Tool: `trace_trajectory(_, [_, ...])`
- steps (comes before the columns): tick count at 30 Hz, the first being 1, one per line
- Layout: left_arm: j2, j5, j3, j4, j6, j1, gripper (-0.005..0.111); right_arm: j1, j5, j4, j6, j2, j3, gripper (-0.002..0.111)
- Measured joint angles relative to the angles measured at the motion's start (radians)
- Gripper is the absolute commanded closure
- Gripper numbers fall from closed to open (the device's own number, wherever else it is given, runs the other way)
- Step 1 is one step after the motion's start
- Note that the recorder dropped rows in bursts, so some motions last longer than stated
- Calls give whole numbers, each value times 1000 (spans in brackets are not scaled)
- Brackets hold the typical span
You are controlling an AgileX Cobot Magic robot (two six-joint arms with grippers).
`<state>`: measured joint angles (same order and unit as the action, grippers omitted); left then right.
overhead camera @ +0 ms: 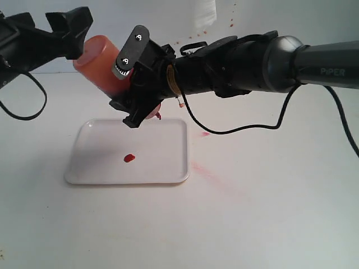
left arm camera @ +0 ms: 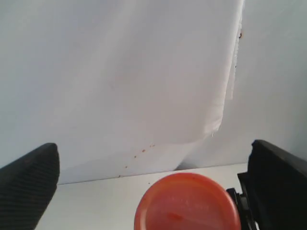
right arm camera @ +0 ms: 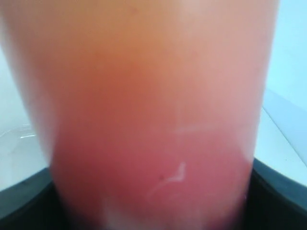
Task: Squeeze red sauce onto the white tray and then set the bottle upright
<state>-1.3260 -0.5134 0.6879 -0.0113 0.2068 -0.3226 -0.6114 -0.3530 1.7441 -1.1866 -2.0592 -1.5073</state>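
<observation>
The bottle [overhead camera: 95, 59] hangs tilted above the white tray [overhead camera: 168, 168], base up to the left and nozzle [overhead camera: 157, 115] pointing down over the tray's far edge. My right gripper [overhead camera: 130, 84] is shut on its body, which fills the right wrist view as an orange-red bottle [right arm camera: 153, 96] between the right gripper's [right arm camera: 153, 206] dark fingers. One blob of red sauce [overhead camera: 129, 158] lies near the tray's middle. My left gripper [overhead camera: 76, 33] stands open just beyond the base. In the left wrist view the round bottle base [left arm camera: 187, 203] sits between the left gripper's [left arm camera: 153, 191] wide-apart fingers without touching them.
Faint pinkish smears [overhead camera: 205, 134] mark the white table right of the tray. The right arm's black cable [overhead camera: 224, 130] droops to the right of the tray's far right corner. A white backdrop [left arm camera: 120, 72] with small red spatters hangs behind.
</observation>
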Motion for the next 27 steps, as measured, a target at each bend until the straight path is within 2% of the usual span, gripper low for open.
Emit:
trace_trajectory(5, [39,66,0,107,-31,0,2,-15,59,9,-3,4,0,108])
trace_trajectory(8, [65,68,0,167,-85,0,2,-46,148,9,71,4,2,108])
trace_trajectory(15, [118,119,0,188,-128,0,2,-157,427,9,405,4,4,108])
trace_trajectory(19, [143,160,0,188,-146,0,2,-188,550,7,577,4,4,108])
trace_trajectory(24, [195,284,0,185,-180,0,2,-196,658,2,839,4,4,108])
trace_trajectory(27, [221,416,9,185,-184,0,2,-197,726,0,1064,4,4,108])
